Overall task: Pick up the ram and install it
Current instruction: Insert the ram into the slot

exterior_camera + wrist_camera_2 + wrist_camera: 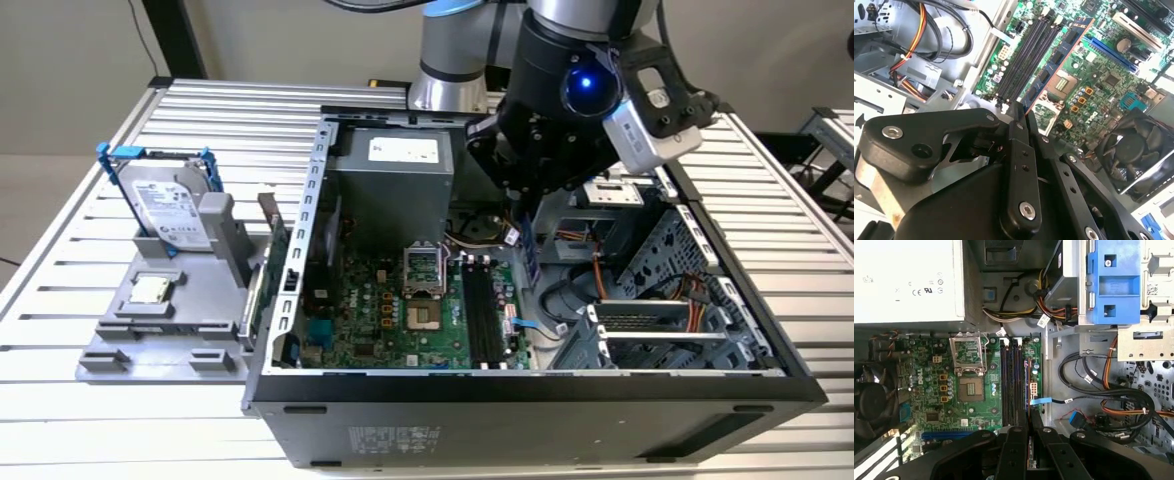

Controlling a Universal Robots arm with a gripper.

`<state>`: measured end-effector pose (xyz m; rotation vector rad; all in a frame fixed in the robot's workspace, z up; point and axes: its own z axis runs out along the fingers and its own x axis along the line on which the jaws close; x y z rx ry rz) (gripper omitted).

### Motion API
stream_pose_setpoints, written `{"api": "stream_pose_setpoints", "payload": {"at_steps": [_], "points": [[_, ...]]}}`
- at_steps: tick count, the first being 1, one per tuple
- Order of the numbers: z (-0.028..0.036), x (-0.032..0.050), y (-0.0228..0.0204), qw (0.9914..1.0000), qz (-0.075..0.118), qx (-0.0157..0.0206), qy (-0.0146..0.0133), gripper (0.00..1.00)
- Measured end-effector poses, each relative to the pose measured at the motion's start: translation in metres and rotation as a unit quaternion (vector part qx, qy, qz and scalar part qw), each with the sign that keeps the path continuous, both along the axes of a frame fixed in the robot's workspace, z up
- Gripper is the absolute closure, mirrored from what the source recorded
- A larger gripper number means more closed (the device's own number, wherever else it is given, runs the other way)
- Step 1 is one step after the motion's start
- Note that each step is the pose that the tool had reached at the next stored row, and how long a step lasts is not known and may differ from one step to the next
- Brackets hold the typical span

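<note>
The gripper (1021,112) is clamped on the ram (1056,62), holding it edge-down above the black motherboard slots (1011,385) inside the open computer case (534,385). Cables (1094,390) lie just beside; a hard drive (167,205) stands on the bench (80,270).

Bright, even light across the exterior view, and the slatted tabletop (80,250) shines pale, close to washed out toward nine o'clock. The open computer case (534,385) holds deeper shade inside, its front wall dark at six o'clock. A blue lamp (583,88) glows on the arm, blown out at its centre. In the first wrist view the power supply (906,280) glares white at eleven o'clock. In the second wrist view the black pincer (1016,117) looms soft and close, while the motherboard (1104,75) looks crisp.
</note>
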<state>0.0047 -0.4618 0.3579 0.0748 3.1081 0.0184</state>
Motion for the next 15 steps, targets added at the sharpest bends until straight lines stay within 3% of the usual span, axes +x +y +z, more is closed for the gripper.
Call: {"api": "stream_pose_setpoints", "payload": {"at_steps": [5,15], "points": [[-0.0034,0.0008,0.0,1.0,0.001,0.0001,-0.0029,1.0],[-0.0208,0.0097,0.0,0.99999,0.002,0.0,-0.0032,1.0]]}}
